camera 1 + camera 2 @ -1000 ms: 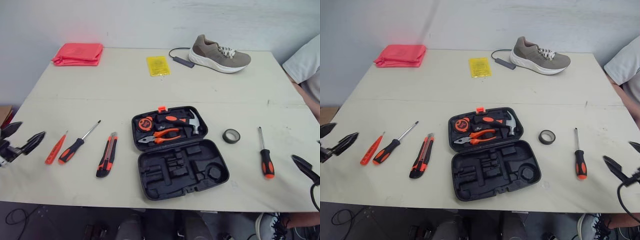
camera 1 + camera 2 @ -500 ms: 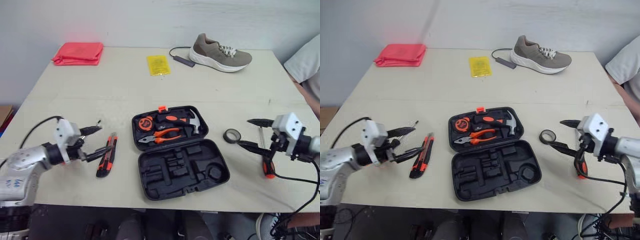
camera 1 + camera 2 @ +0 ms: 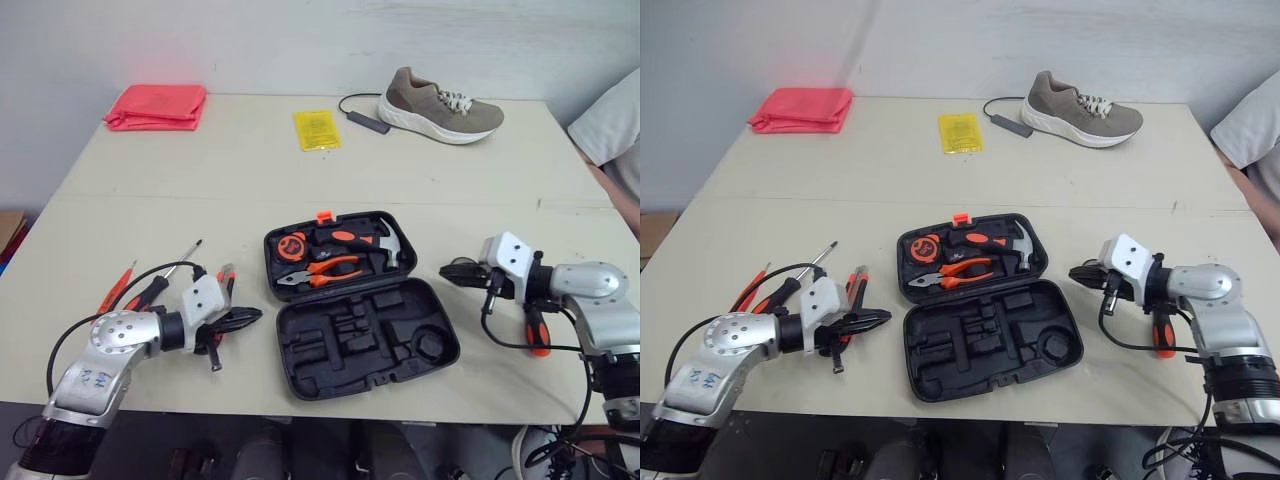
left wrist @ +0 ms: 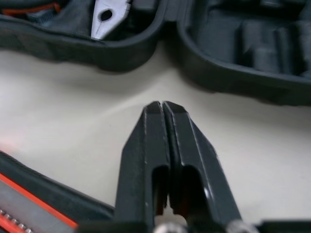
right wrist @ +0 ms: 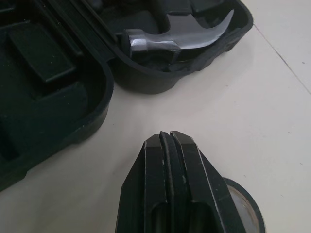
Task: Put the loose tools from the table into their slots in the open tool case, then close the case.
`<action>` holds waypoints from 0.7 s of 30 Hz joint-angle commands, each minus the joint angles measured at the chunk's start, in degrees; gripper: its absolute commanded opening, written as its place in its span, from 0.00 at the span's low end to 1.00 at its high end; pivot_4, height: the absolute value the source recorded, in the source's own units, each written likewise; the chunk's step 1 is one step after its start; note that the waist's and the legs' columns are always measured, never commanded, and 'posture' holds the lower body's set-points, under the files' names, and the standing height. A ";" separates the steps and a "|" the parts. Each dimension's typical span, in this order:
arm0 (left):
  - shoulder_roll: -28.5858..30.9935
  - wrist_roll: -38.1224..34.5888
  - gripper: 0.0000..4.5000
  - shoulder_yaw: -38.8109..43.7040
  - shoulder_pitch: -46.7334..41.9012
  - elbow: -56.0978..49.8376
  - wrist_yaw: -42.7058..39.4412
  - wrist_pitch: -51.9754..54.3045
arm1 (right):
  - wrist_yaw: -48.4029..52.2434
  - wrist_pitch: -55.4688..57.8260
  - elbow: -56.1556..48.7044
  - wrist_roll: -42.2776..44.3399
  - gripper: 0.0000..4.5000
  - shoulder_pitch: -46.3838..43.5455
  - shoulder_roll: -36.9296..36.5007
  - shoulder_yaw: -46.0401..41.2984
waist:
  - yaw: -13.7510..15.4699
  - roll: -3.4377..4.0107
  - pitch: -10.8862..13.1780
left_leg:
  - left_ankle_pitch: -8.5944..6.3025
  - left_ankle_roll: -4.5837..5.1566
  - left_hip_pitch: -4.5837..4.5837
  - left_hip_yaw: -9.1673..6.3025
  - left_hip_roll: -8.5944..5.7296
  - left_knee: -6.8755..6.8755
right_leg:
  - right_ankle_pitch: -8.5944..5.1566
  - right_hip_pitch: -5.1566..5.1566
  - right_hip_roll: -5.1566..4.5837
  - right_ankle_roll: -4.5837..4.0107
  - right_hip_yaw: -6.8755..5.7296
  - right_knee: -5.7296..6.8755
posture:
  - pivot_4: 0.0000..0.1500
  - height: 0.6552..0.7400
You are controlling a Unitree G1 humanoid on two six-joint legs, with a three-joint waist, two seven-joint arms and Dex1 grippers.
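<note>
The tool case [image 3: 360,305] is lying open at the middle of the table [image 3: 200,190]. The hammer [image 5: 180,41], pliers [image 3: 322,272] and tape measure [image 3: 290,245] are sitting in its far half, and the near half is showing its moulded slots.

The left gripper [image 3: 250,315] is hanging low just left of the case, fingers pressed tight together and gripping nothing, tips pointing right at the case wall. The utility knife [image 4: 29,194] is lying just beside it, with two screwdrivers [image 3: 160,285] lying further left.

On the right, the right gripper [image 3: 443,270] is also pinched together and empty, aiming left at the case. It is sitting over the black tape roll [image 5: 253,206], though whether they are touching I cannot tell. Another screwdriver [image 3: 537,330] is lying partly behind that arm. A shoe [image 3: 440,105] is resting at the far edge.
</note>
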 commanded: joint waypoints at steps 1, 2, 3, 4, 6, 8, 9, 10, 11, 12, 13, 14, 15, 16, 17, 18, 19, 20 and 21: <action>-2.00 2.08 0.00 -2.40 -2.17 -1.41 2.46 1.74 | -1.36 -0.47 1.15 -1.87 0.01 -1.58 1.05 0.83 | 0.01 0.00 0.00 | 0.00 0.00 0.00 0.00 0.00 0.01 | 0.00 0.00 0.00 0.00 0.00 0.01 | 1.00 1.00; -2.65 2.24 0.00 -2.88 -2.71 -1.43 2.60 1.90 | -1.56 -0.59 1.66 -2.24 0.01 -1.71 1.42 1.13 | 0.03 0.00 0.00 | 0.00 0.00 0.00 0.00 -0.01 0.01 | 0.00 0.00 0.00 0.00 0.00 0.01 | 1.00 1.00; -3.15 1.97 0.00 -3.23 -3.13 -1.58 2.41 2.16 | -1.69 -0.98 1.93 -2.45 0.01 -1.78 1.74 1.37 | 0.10 0.00 0.00 | 0.00 0.00 -0.02 -0.01 0.00 0.00 | 0.00 0.00 0.00 0.00 0.00 0.02 | 1.00 1.00; -3.64 1.77 0.00 -3.55 -3.54 -1.71 2.31 2.72 | -1.84 -1.01 1.95 -2.44 0.01 -1.82 2.18 1.52 | 0.12 0.00 0.00 | 0.00 0.00 -0.04 -0.03 0.00 0.01 | 0.00 0.00 0.00 0.00 -0.01 0.06 | 1.00 1.00; -4.12 1.31 0.00 -4.33 -4.04 -2.05 1.66 3.92 | -2.08 -1.06 1.53 -2.31 0.01 -1.89 3.01 1.52 | 0.08 0.00 0.00 | 0.00 0.01 -0.07 -0.03 -0.02 0.06 | 0.00 0.00 0.01 0.00 -0.01 0.25 | 1.00 1.00; -4.46 1.84 0.00 -5.32 -4.55 -1.66 1.50 4.26 | -2.08 -0.91 1.02 -2.22 0.01 -1.92 3.60 1.51 | 0.05 0.00 0.00 | -0.01 0.01 -0.07 -0.04 0.00 0.12 | 0.00 0.00 0.00 0.00 -0.01 0.26 | 1.00 1.00; -4.78 1.82 0.00 -5.59 -4.84 -1.37 1.46 4.41 | -2.02 -0.88 0.72 -2.17 0.01 -1.89 3.79 1.52 | 0.04 0.00 0.00 | -0.01 0.01 -0.07 -0.05 0.00 0.14 | 0.00 0.00 0.00 0.00 -0.01 0.25 | 1.00 1.00; -5.12 1.95 0.00 -5.84 -5.31 -0.88 1.63 4.46 | -1.75 -0.84 0.31 -1.91 0.01 -1.78 3.97 1.49 | 0.06 0.00 0.00 | -0.01 0.01 -0.06 -0.05 -0.01 0.15 | 0.00 0.00 0.00 0.00 -0.01 0.23 | 1.00 1.00; -5.60 2.12 0.00 -5.91 -5.87 -0.29 2.00 4.43 | -1.30 -0.84 -0.28 -1.47 0.01 -1.55 4.14 1.40 | 0.07 0.00 0.00 | -0.01 0.01 -0.06 -0.05 -0.01 0.15 | 0.00 0.00 0.00 0.00 -0.01 0.23 | 1.00 1.00; -5.99 2.15 0.00 -5.91 -6.35 0.17 2.27 4.51 | -0.99 -0.71 -0.84 -1.07 0.01 -1.30 4.26 1.26 | 0.10 0.00 0.00 | -0.01 0.01 -0.06 -0.06 -0.01 0.16 | 0.00 0.00 0.01 0.00 -0.01 0.24 | 1.00 1.00; -6.33 2.06 0.00 -5.83 -6.73 0.50 2.40 4.60 | -0.72 -0.19 -1.86 -0.67 0.01 -0.84 4.26 1.13 | 0.13 0.00 0.00 | -0.01 0.01 -0.07 -0.06 -0.02 0.16 | 0.00 0.00 0.00 0.00 0.00 0.24 | 1.00 1.00; -6.57 2.32 0.00 -5.91 -7.23 1.07 2.51 4.40 | -0.18 0.34 -3.16 -0.09 0.01 -0.19 4.15 1.03 | 0.19 0.00 0.00 | -0.01 0.01 -0.08 -0.08 -0.02 0.16 | 0.00 0.00 -0.01 0.00 0.00 0.25 | 1.00 1.00; -6.78 3.00 0.00 -6.57 -8.09 1.87 2.36 3.91 | 0.46 1.01 -4.98 0.64 0.01 0.92 3.93 0.90 | 0.38 0.00 0.00 | -0.01 0.01 -0.10 -0.10 -0.02 0.16 | 0.00 0.00 -0.01 0.00 0.00 0.25 | 1.00 1.00; -7.01 3.59 0.00 -7.13 -8.89 2.66 2.20 3.49 | 0.91 1.77 -6.73 1.29 0.01 2.03 3.71 0.74 | 0.53 0.00 0.00 | -0.01 0.01 -0.10 -0.13 -0.03 0.16 | 0.00 0.01 -0.01 0.00 0.00 0.25 | 1.00 1.00; -7.18 4.01 0.00 -7.50 -9.44 3.23 2.06 3.17 | 1.16 2.34 -7.91 1.68 0.01 2.77 3.57 0.61 | 0.67 0.00 0.00 | -0.01 0.01 -0.11 -0.14 -0.01 0.18 | 0.00 0.01 0.01 0.00 -0.01 0.24 | 1.00 1.00; -7.36 4.28 0.00 -7.68 -9.83 3.67 1.90 2.96 | 1.26 2.90 -8.90 1.99 0.01 3.37 3.45 0.46 | 0.83 0.00 0.00 | -0.01 0.01 -0.12 -0.14 -0.02 0.19 | 0.00 0.01 0.02 0.00 -0.01 0.25 | 1.00 1.00; -7.64 4.54 0.00 -7.83 -10.49 4.46 1.64 2.67 | 1.20 3.54 -10.08 2.23 0.01 4.09 3.33 0.23 | 0.98 0.00 0.00 | -0.01 0.01 -0.10 -0.12 -0.02 0.19 | 0.00 0.01 0.03 0.00 -0.03 0.23 | 1.00 1.00; -7.81 4.78 0.00 -7.96 -10.96 4.98 1.39 2.37 | 1.13 4.08 -11.20 2.38 0.01 4.81 3.20 -0.04 | 1.16 0.00 0.00 | -0.01 0.02 -0.10 -0.11 -0.02 0.20 | 0.00 0.00 0.02 0.00 -0.03 0.23 | 1.00 1.00; -8.13 5.38 0.00 -8.30 -11.94 6.26 1.14 1.76 | 1.14 5.12 -13.10 2.76 0.01 6.13 2.88 -0.39 | 1.27 0.00 0.00 | -0.01 0.02 -0.10 -0.11 -0.03 0.22 | 0.00 0.00 0.03 0.00 -0.05 0.20 | 1.00 1.00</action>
